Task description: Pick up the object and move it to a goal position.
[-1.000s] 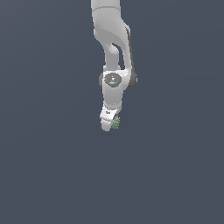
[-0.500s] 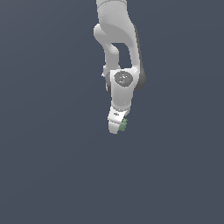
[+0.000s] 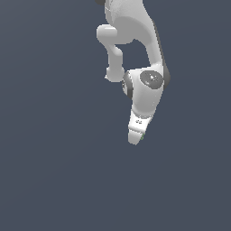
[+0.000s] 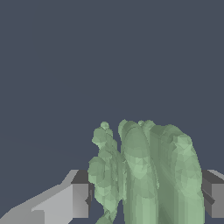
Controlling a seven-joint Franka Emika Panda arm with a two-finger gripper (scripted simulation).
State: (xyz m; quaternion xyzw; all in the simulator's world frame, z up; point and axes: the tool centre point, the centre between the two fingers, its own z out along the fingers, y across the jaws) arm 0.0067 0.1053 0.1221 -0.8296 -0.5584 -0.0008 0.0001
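The knobbly light-green object [image 4: 148, 175] sat right between the gripper's fingers [image 4: 78, 199], one grey pad pressed to each flank in the wrist view, so the pincer was clamped on it! From the exterior view only a sliver of green [image 3: 141, 136] peeked out at the tip of the white gripper [image 3: 134, 137], at about six o'clock from the arm's round wrist joint [image 3: 151, 79], low of centre in the picture. The Franka arm [image 3: 131, 22] came down from twelve o'clock, forearm slanting toward six. Around it was nothing but flat slate-grey ground [image 3: 49, 171]; whether the load was clear of that surface, the pictures did not say. By my reading the pick was done: the grasp looked firm and centred. What was left was the carry and arrival at the goal, and no goal marker showed in either view, so how much travel remained could not be judged.
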